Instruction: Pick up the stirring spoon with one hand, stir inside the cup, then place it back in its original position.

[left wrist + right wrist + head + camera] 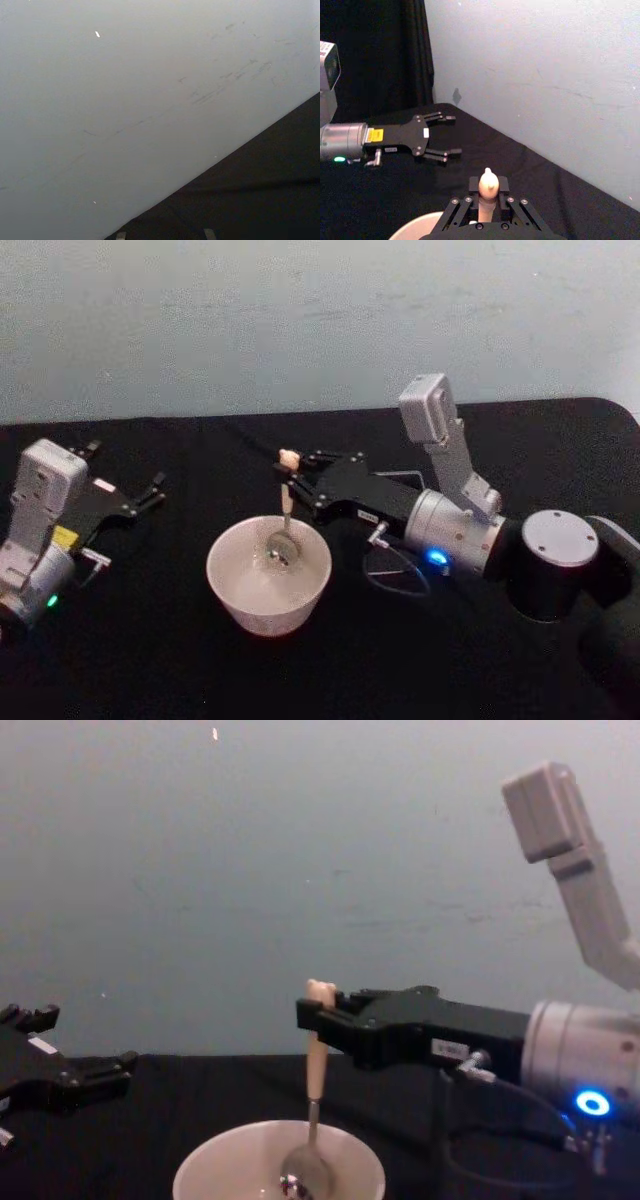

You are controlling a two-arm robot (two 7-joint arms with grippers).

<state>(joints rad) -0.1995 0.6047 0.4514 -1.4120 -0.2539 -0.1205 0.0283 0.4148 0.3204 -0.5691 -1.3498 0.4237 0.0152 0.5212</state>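
Observation:
The cream-white cup (pixel 268 580) stands on the black table, also low in the chest view (pixel 240 1165). The stirring spoon (pixel 285 510) hangs upright, its silver bowl (pixel 305 1175) down inside the cup. My right gripper (pixel 290 472) is shut on the spoon's beige handle (pixel 317 1060) just below the bear head (pixel 488 183). My left gripper (pixel 158 490) is parked at the table's left, its fingers (pixel 440 135) spread open and holding nothing. The holder box is out of view.
A grey wall (pixel 300 320) runs close behind the table's far edge. A thin cable (pixel 400 575) hangs in a loop under my right wrist. Bare black cloth (pixel 160 640) lies between the cup and the left arm.

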